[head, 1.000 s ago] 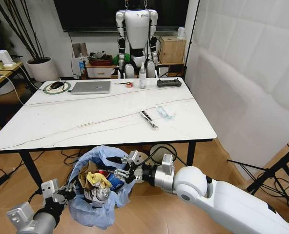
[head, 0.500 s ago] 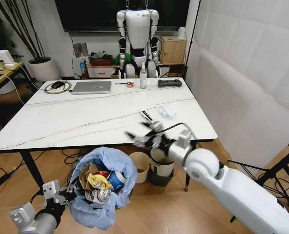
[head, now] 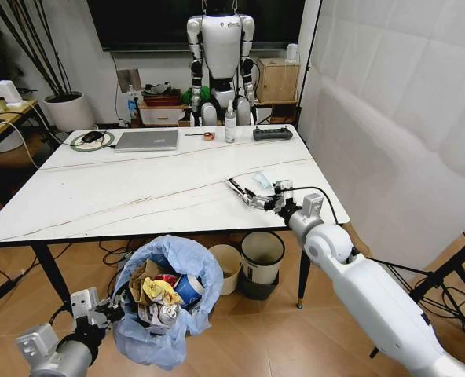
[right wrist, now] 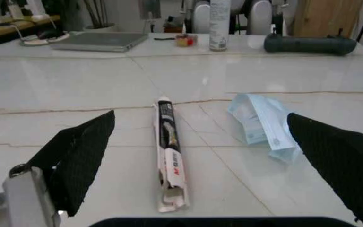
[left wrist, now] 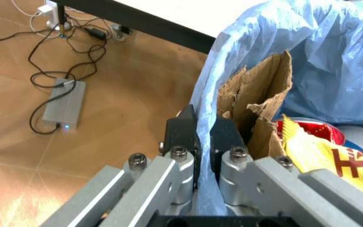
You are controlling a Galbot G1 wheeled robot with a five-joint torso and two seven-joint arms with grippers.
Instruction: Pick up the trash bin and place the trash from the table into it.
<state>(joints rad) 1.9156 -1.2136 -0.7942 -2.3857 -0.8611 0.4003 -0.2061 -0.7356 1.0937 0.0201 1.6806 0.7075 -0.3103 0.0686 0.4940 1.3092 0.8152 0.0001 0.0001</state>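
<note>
My left gripper (left wrist: 203, 137) is clamped on the rim of the bin (head: 170, 302), held low in front of the table (head: 122, 196). My right gripper (right wrist: 200, 156), fingers spread wide, hovers over the table just short of the tube wrapper (right wrist: 168, 158), mask (right wrist: 263, 125) beside it. I'd centre on the tube, drop flat, then pinch across it.
</note>
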